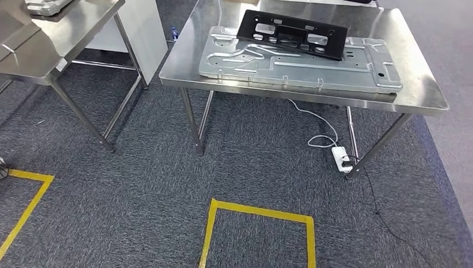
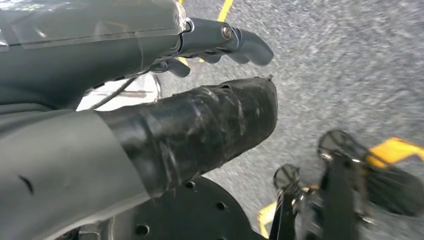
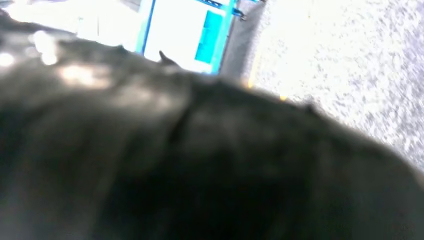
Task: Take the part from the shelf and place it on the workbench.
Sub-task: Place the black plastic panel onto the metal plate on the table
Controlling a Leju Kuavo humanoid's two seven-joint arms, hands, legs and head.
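black part (image 1: 293, 34) | slotted, lies on ribbed steel panel (image 1: 334, 71) | left robot hand (image 2: 165, 100) empty, right's state perhaps untellable

Head cam high; wrists floorward.

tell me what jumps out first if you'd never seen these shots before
The eye goes first to the black perforated bracket lying on a large stamped silver metal panel on the steel workbench in the head view. Next come the yellow tape squares on the dark carpet below it. In the left wrist view, the left hand hangs over the floor holding nothing.
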